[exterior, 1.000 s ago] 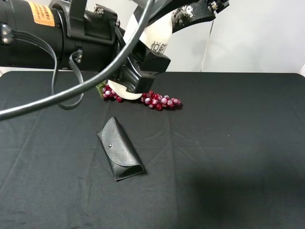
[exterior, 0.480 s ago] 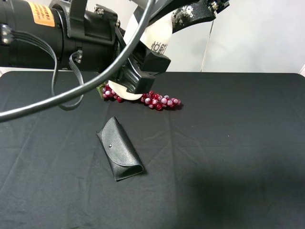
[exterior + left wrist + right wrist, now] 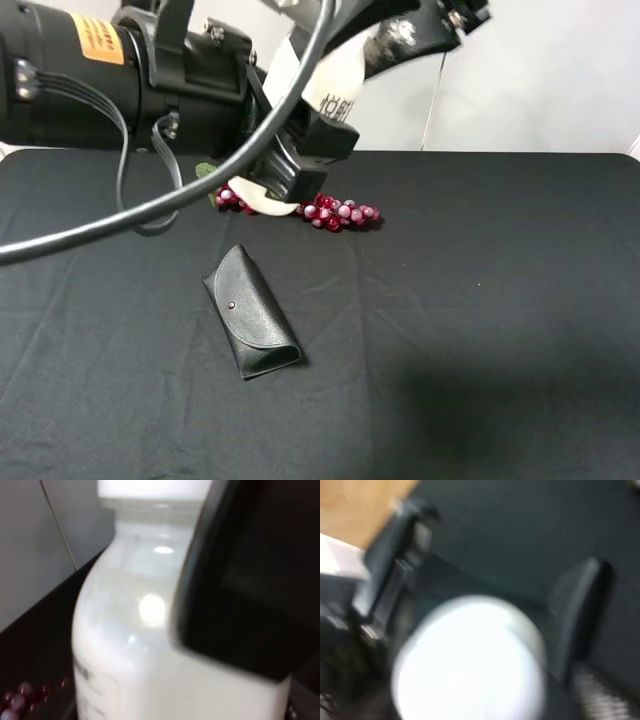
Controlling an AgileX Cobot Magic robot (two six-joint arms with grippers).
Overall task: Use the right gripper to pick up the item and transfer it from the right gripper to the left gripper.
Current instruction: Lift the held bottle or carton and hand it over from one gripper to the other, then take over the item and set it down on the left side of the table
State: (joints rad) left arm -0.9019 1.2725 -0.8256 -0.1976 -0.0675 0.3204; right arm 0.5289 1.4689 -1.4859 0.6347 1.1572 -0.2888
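While the black-clothed counter [image 3: 500,330] fills most of the high view, the thick black left arm [image 3: 60,90] juts in from the upper left. It carries an orange sticker [image 3: 98,38], and a grey-black cable [image 3: 150,208] loops in front of it.

At its end, the left gripper [image 3: 300,155] is closed around the middle of the white bottle [image 3: 338,82]. The bottle is held tilted in the air above the back left part of the counter. One end of it points up toward the right gripper [image 3: 420,25], and the other pokes out below the left gripper's black fingers.

In the left wrist view the bottle [image 3: 130,630] fills the picture, with a black finger [image 3: 240,580] pressed flat against its side.

The right gripper sits at the bottle's upper end, smeared by blur. In the right wrist view only a round white cap [image 3: 470,665] and a dark finger [image 3: 577,610] beside it come through, but that gripper is opening.

A black glasses case [image 3: 252,325] lies flat on the counter left of centre, well apart from the arms. Behind it, a red grape bunch [image 3: 340,213] rests on the cloth, just beneath the bottle's lower end.
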